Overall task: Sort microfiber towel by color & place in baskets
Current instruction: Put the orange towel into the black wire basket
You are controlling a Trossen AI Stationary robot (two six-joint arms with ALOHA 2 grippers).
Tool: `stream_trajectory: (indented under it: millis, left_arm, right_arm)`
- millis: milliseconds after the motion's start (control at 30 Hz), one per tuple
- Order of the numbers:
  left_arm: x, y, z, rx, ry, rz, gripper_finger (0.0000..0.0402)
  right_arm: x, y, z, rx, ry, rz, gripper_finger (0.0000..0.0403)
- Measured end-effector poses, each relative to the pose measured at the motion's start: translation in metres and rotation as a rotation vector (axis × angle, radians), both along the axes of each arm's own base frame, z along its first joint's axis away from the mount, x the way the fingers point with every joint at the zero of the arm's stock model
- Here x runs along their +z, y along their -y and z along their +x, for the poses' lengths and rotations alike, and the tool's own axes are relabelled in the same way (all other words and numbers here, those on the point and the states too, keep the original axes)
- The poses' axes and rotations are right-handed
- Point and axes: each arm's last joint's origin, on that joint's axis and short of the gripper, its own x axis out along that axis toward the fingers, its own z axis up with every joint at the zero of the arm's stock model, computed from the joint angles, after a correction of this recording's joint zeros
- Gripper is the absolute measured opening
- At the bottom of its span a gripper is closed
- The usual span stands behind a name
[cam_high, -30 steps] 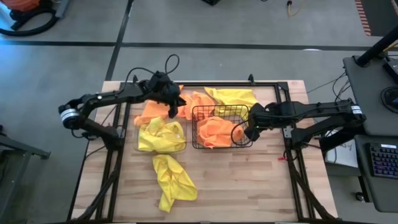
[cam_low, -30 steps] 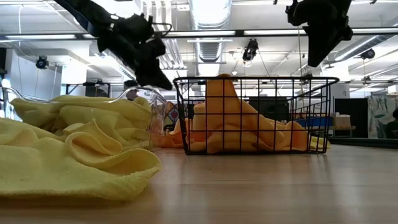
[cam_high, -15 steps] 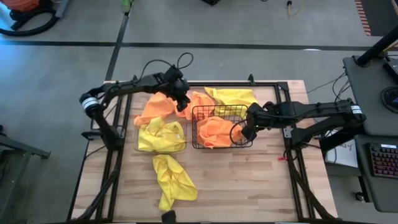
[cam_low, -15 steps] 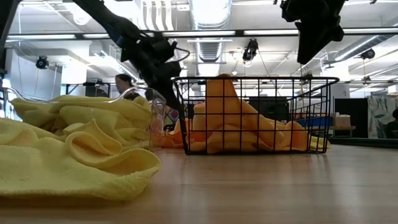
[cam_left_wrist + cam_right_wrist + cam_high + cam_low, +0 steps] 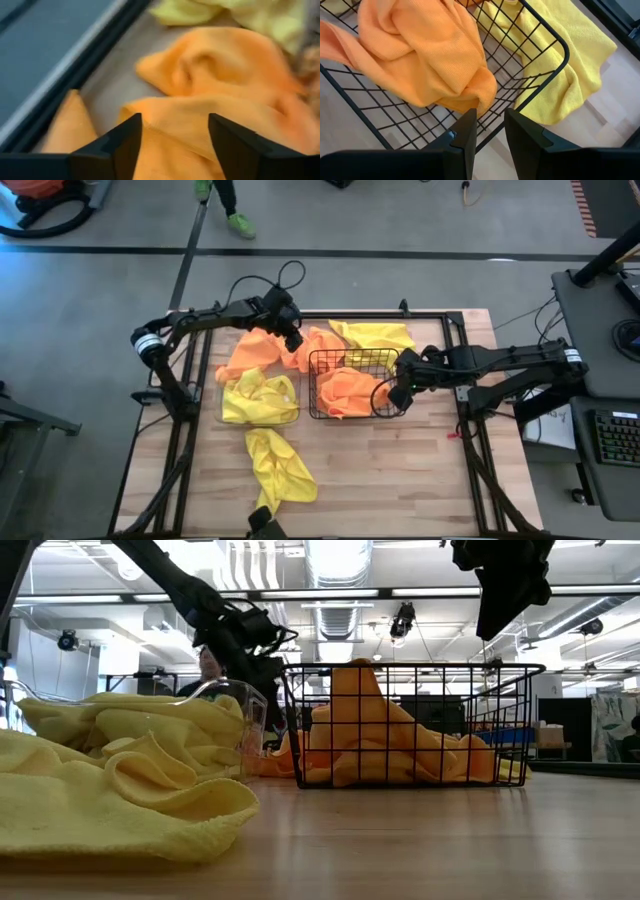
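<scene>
Swinging away from the clear basket [image 5: 259,399], the left gripper [image 5: 293,341] now sits over the orange towels [image 5: 262,350] heaped at the far side of the table [image 5: 400,470], and its fingers [image 5: 120,145] have sprung wide apart since a second ago, empty, with orange cloth spread right beneath them in the left wrist view. Over on the other side, the right gripper [image 5: 402,393] has edged only slightly and hangs above the near right corner of the black wire basket [image 5: 357,383]; its two fingers [image 5: 465,135] stand a narrow gap apart and hold nothing, with the basket's rim and the orange towels inside it [image 5: 420,55] just below. Those orange cloths pile up inside the wire grid, peaking above the rim in the low view [image 5: 390,740]. Yellow towels [image 5: 258,396] fill the clear basket, which stands just left of the wire one. Another yellow towel [image 5: 375,334] lies behind the wire basket, beside the orange heap, and shows past the basket's corner in the right wrist view [image 5: 570,65]. One more yellow towel [image 5: 277,470] lies loose on the wood toward the near edge, well apart from both grippers. Beyond the table's far edge, a person's legs [image 5: 225,200] show on the floor.
</scene>
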Motion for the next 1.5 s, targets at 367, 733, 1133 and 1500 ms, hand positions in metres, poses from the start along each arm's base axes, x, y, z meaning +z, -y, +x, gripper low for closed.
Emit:
stream_trajectory:
  millis: [367, 733, 1133, 1500]
  left_arm:
    - [-0.021, -0.008, 0.011, -0.035, -0.03, -0.022, 0.0244]
    - [-0.035, -0.021, 0.027, -0.042, -0.058, -0.039, 0.0233]
    - [-0.041, -0.02, 0.026, -0.055, -0.086, -0.04, 0.011]
    - [-0.019, -0.017, 0.022, -0.057, -0.041, -0.005, 0.0005]
  right_arm:
    - [0.0, 0.0, 0.001, 0.0, 0.007, 0.001, 0.0096]
    - [0.0, 0.0, 0.001, 0.0, 0.015, 0.001, 0.0096]
    - [0.0, 0.0, 0.001, 0.009, 0.013, -0.005, 0.0096]
    - [0.001, 0.0, 0.002, 0.008, 0.017, -0.005, 0.0096]
